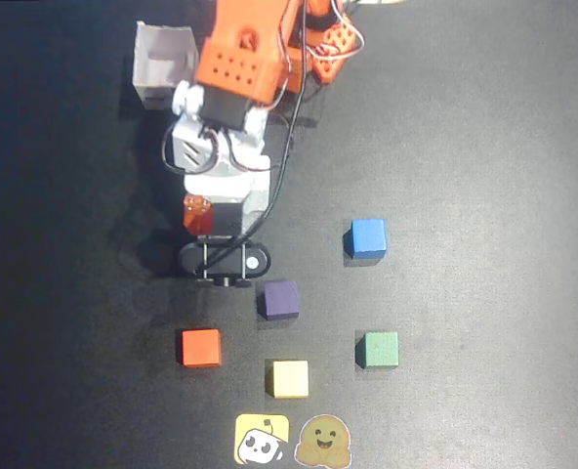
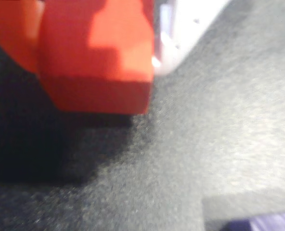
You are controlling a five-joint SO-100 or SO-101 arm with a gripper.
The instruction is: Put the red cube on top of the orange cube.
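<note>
While seen in overhead view, red cube (image 1: 197,214) sits clamped in gripper (image 1: 199,217), tilted, no long axis. Wrist view: cube (image 2: 97,57) fills upper left, jaws closed on it. Orange cube (image 1: 201,347) square on mat (image 1: 484,147), open room around, below gripper in overhead view; purple cube (image 1: 280,299) nearest.

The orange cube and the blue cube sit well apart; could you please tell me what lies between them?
The purple cube lies roughly midway between the orange cube and the blue cube, touching neither, as the overhead view shows.
</note>
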